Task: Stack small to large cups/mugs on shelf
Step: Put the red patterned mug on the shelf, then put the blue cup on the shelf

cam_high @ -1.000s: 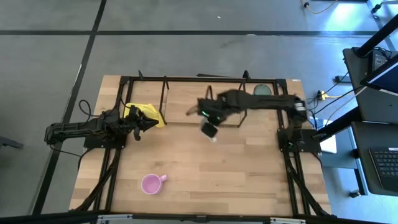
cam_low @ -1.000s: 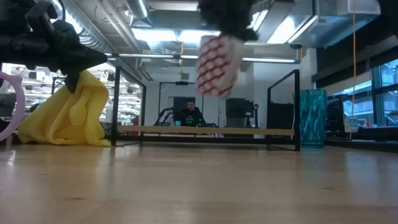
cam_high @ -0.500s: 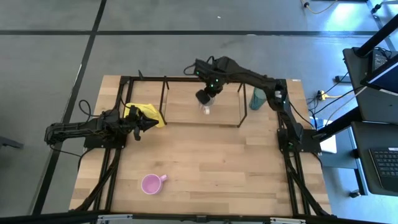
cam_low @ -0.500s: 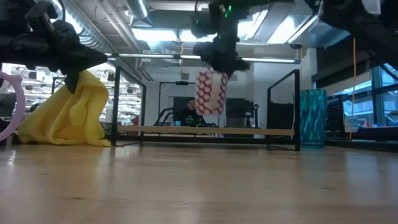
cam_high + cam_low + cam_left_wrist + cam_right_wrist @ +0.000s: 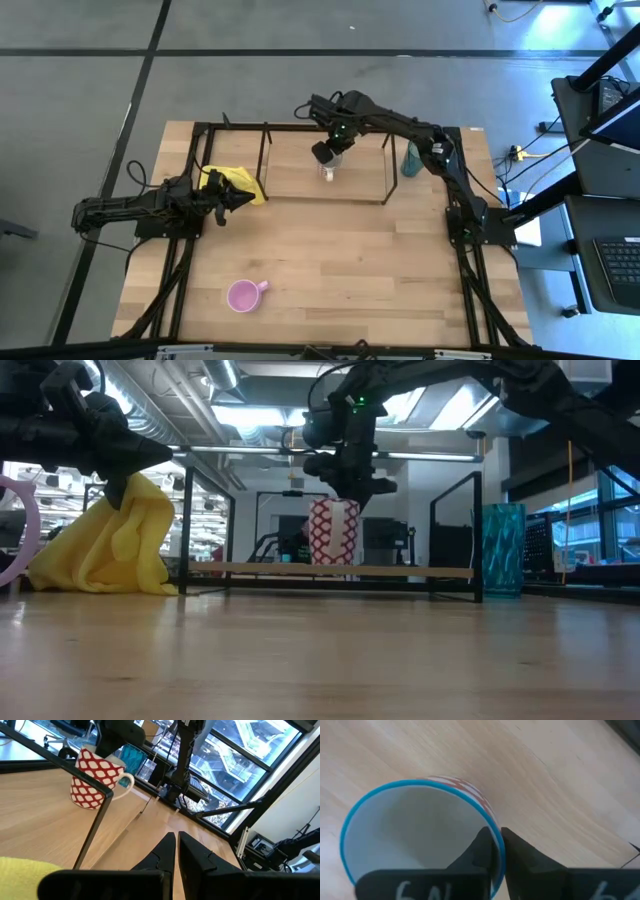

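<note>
A white mug with a red pattern and a blue rim (image 5: 333, 532) stands upright on the shelf's light-wood board (image 5: 290, 165), with its handle (image 5: 125, 780) showing in the left wrist view. My right gripper (image 5: 328, 153) reaches over the shelf from the right and is shut on the mug's rim. The teal tumbler (image 5: 412, 158) stands on the table just right of the shelf. The pink mug (image 5: 243, 295) sits near the table's near edge. My left gripper (image 5: 240, 197) waits shut beside the yellow cloth (image 5: 235, 183). My right gripper pinches the mug's wall at the rim (image 5: 496, 837), one finger (image 5: 481, 847) inside the cup and one (image 5: 517, 852) outside. It comes from above, pointing down. The mug is upright below the fingers, its base (image 5: 82, 802) down on the shelf board.
Thin black rods (image 5: 478, 535) frame the shelf and rise around the board. The yellow cloth is heaped at the shelf's left end. Open tabletop (image 5: 350, 260) lies between the shelf and the pink mug. A person sits in the room beyond the table (image 5: 303, 545).
My right gripper carried the mug from in front of the shelf toward the table's far edge, over the board, and then down. The mug went from hanging tilted in the air to standing upright on the board. The gripper stayed shut on the rim.
</note>
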Robot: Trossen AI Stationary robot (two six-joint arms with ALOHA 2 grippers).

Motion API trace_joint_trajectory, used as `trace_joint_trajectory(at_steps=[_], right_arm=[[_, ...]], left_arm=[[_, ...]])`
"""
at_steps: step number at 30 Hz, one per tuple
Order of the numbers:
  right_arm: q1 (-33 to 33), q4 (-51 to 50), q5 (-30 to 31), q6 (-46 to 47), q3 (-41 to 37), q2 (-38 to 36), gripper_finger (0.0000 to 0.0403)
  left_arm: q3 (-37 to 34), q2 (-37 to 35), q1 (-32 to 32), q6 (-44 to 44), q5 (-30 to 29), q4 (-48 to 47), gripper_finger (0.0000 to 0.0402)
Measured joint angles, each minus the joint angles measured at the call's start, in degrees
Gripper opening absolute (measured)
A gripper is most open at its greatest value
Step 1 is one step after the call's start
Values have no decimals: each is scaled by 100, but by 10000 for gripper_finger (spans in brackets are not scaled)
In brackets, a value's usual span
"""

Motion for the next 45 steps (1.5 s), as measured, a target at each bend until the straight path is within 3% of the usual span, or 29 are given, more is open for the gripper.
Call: trace_joint_trajectory(at_steps=[10,20,29,39,43,45], right_arm=[[-102,-219,81,11,303,43,31],[-87,-480,33,-4,317,32,87],[-42,-661,39,-156,317,-58,112],[46,-741,354,-463,364,-663,124],[124,-853,1081,-798,359,-1025,128],[65,-869,1149,-864,337,-1233,128]], left_arm=[[0,1,2,0,2,-2,14],[0,-1,0,-1,0,-2,14],[0,1,2,-1,1,-1,14],[0,-1,2,0,2,0,14],[0,-1,1,0,2,0,14],[0,1,0,0,2,0,14]])
